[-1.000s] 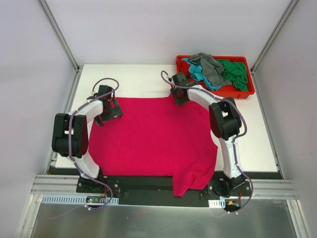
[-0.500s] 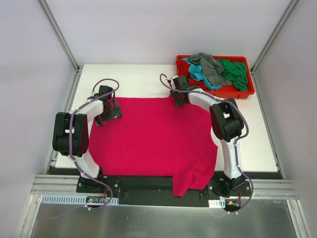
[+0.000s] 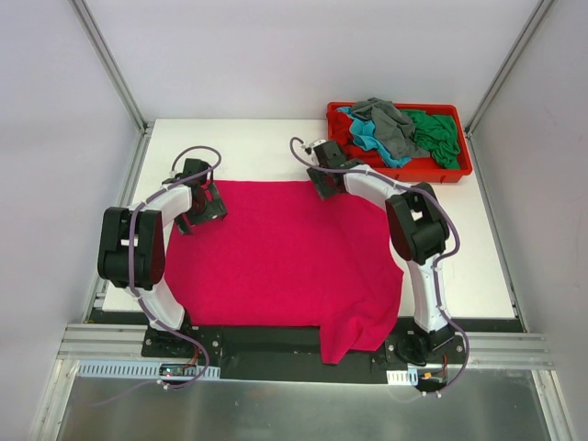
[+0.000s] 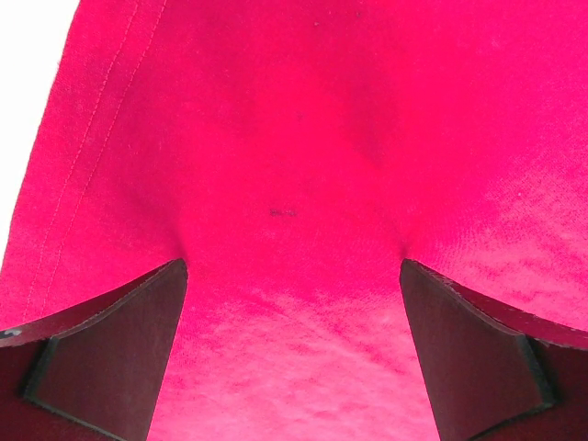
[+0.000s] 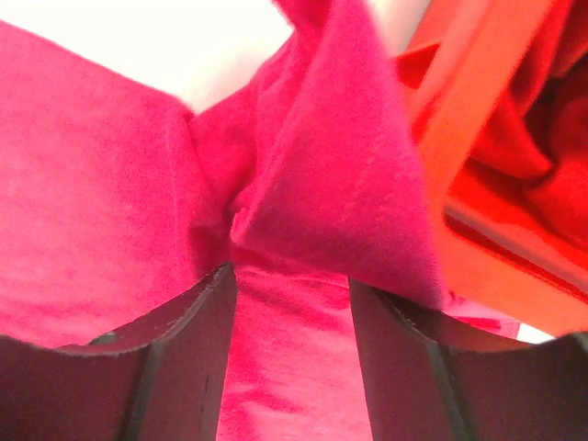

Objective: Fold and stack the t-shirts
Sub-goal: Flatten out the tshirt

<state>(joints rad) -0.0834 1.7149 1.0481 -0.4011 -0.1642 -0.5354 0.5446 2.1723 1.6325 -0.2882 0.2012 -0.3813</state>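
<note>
We find the left gripper (image 3: 204,204) at the far left corner of the magenta-pink t-shirt (image 3: 285,253), its jaws spread wide with flat cloth lying between them. The shirt lies spread over the white worktop (image 3: 257,147), its near right part hanging over the near edge. At the shirt's far edge the right gripper (image 3: 322,180) has its jaws part open, with a raised fold of it by them. Further right, the red tray (image 3: 459,169) holds the grey t-shirt (image 3: 386,119), teal t-shirt (image 3: 367,138) and green t-shirt (image 3: 436,138) in a heap.
</note>
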